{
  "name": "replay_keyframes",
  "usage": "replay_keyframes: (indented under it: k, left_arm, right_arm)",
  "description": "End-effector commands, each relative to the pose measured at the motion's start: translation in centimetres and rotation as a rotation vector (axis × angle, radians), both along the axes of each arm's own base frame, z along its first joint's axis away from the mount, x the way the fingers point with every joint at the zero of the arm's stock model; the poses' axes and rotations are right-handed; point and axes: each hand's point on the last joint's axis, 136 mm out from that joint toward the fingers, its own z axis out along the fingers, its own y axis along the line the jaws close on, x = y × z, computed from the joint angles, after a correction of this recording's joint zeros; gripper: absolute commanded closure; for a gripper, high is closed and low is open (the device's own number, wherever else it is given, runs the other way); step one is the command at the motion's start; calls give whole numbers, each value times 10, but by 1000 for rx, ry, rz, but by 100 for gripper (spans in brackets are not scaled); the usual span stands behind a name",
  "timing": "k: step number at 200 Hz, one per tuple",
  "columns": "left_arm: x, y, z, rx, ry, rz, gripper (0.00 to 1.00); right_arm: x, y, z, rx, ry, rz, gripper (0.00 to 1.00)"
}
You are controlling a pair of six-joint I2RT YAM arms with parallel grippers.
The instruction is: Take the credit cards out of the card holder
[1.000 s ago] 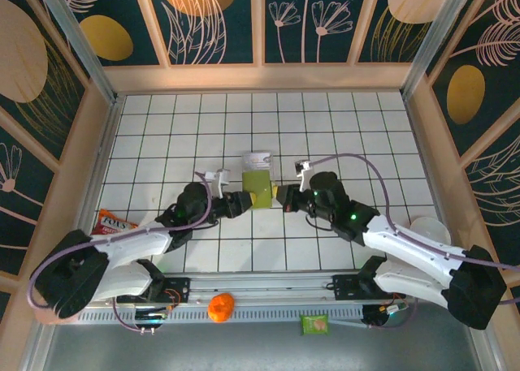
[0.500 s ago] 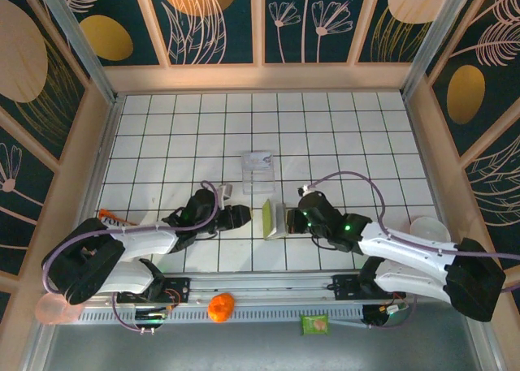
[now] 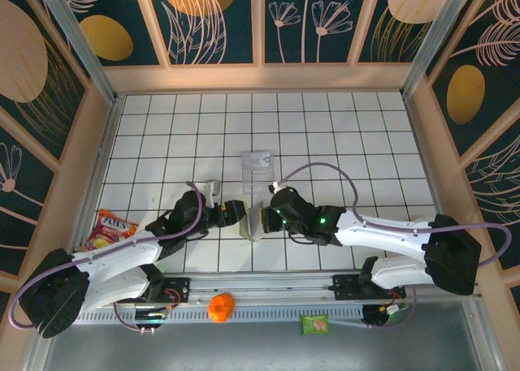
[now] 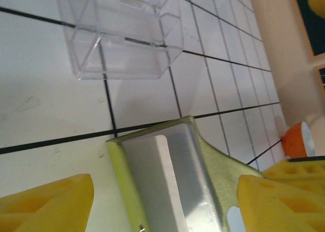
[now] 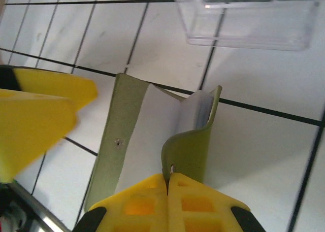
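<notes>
The yellow-green card holder (image 3: 253, 223) stands partly open on the tiles between both arms. My right gripper (image 5: 167, 182) is shut on the edge of one flap of the card holder (image 5: 192, 153). A pale credit card (image 5: 147, 140) shows inside, with more card edges tucked near the fold. In the left wrist view the card holder (image 4: 222, 163) sits between the two yellow fingers of my open left gripper (image 4: 165, 206), which touch nothing. A whitish card (image 4: 167, 186) lies against its grey inner panel. From above, the left gripper (image 3: 236, 212) is just left of the holder.
A clear plastic box (image 3: 258, 170) sits on the tiles just beyond the holder. A red snack packet (image 3: 110, 227) lies at the left wall. An orange object (image 3: 220, 307) and a green packet (image 3: 314, 324) rest on the near rail.
The right gripper has carried the holder nearer and to the left, away from the clear box, and it now stands on edge. The left gripper has opened and sits around it.
</notes>
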Motion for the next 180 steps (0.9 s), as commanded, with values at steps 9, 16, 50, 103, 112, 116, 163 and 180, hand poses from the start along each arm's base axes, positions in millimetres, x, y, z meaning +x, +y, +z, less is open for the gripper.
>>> replay_keyframes:
  k: [9,16,50,103,112,116,163,180]
  left_arm:
    - [4,10,-3,76,-16,24,26]
    - [5,11,-2,90,-24,24,26]
    - [8,11,2,121,-45,19,26]
    - [13,8,15,112,-73,18,26]
    - [12,9,16,113,-78,19,26]
    - [12,9,16,113,-78,17,26]
    - [8,0,8,105,-60,-36,32]
    - [8,-5,6,100,-53,-55,35]
  right_arm:
    - [6,-8,0,-33,-29,-37,100]
    - [5,-13,-4,-43,-23,-47,100]
    - [-4,-12,8,14,-34,-11,100]
    - [-6,29,48,87,-92,116,100]
    - [-4,28,45,72,-89,104,100]
    - [-2,27,42,61,-88,95,100]
    - [8,-38,-23,-108,38,-130,100]
    - [6,-75,-53,-188,104,-236,100]
